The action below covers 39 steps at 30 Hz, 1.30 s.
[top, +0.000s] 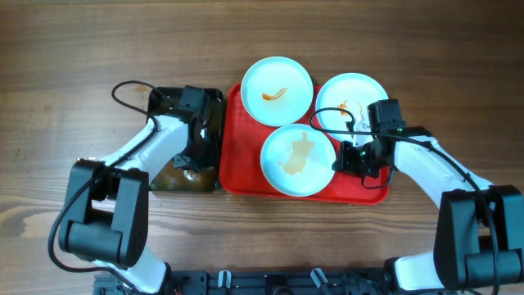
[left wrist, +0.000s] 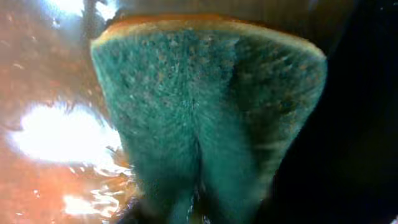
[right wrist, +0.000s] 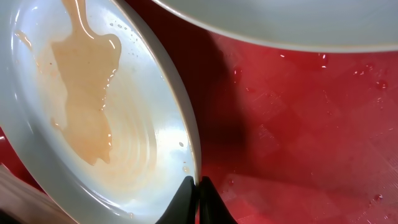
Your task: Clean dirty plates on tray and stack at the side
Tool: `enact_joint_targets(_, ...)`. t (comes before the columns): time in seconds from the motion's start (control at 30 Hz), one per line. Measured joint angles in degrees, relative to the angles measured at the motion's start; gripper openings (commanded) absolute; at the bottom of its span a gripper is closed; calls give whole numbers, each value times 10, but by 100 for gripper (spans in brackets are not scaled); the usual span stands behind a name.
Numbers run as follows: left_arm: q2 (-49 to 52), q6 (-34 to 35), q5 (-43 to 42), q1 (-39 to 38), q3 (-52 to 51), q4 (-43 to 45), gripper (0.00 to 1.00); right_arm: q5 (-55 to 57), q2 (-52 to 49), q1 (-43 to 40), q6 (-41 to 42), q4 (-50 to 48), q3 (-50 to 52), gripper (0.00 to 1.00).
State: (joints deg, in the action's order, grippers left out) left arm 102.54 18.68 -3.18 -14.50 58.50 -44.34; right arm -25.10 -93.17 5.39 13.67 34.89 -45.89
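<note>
Three pale dirty plates lie on the red tray [top: 236,164]: one at the back [top: 278,78], one at the right [top: 360,88] and one at the front [top: 299,164] with a broad orange-brown smear. My right gripper [top: 348,156] is shut on the front plate's right rim. In the right wrist view its fingers [right wrist: 198,190] pinch that rim [right wrist: 143,143], one inside and one outside, above the tray [right wrist: 298,124]. My left gripper [top: 192,160] is left of the tray, shut on a green sponge [left wrist: 199,106] that fills the left wrist view; its fingers [left wrist: 199,211] barely show.
A smaller black tray [top: 211,102] sits against the red tray's left side, with brownish liquid [top: 168,176] in it. That wet, glaring surface [left wrist: 50,130] shows beside the sponge. A black cable [top: 123,86] loops at the far left. Wooden table [top: 65,49] lies all around.
</note>
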Motion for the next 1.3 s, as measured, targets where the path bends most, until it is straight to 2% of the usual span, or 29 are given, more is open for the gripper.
enact_joint_targets(0.1,0,-2,-3,0,0,1,6,0,0,0,0,0,0,4)
enact_joint_targets(0.13,0,-2,1,0,0,1,39,0,0,0,0,-1,0,4)
enact_joint_targets(0.3,-11,-2,25,-1,0,0,53,0,0,0,-1,-53,1,4)
enact_joint_targets(0.37,-42,0,30,-1,0,0,71,0,0,0,-3,-65,1,5)
enact_joint_targets(0.53,-113,-1,33,-1,0,0,74,4,9,0,-17,-40,1,5)
enact_joint_targets(0.67,-114,-1,33,-1,0,-1,75,47,108,0,-20,-3,1,5)
enact_joint_targets(0.73,-114,-1,34,-1,0,0,76,64,151,0,-20,3,1,28)
enact_joint_targets(0.8,-114,-1,34,-1,0,0,77,72,166,0,-14,3,1,29)
enact_joint_targets(0.93,-114,-1,33,-1,0,-1,80,71,158,0,-4,4,1,30)
enact_joint_targets(1.03,-114,-2,33,-1,0,0,85,69,112,0,-2,2,1,30)
enact_joint_targets(1.23,-114,-1,33,-1,0,5,86,29,10,19,-2,-47,1,30)
enact_joint_targets(1.3,-114,-2,33,-1,0,4,86,26,-7,28,-2,-57,1,26)
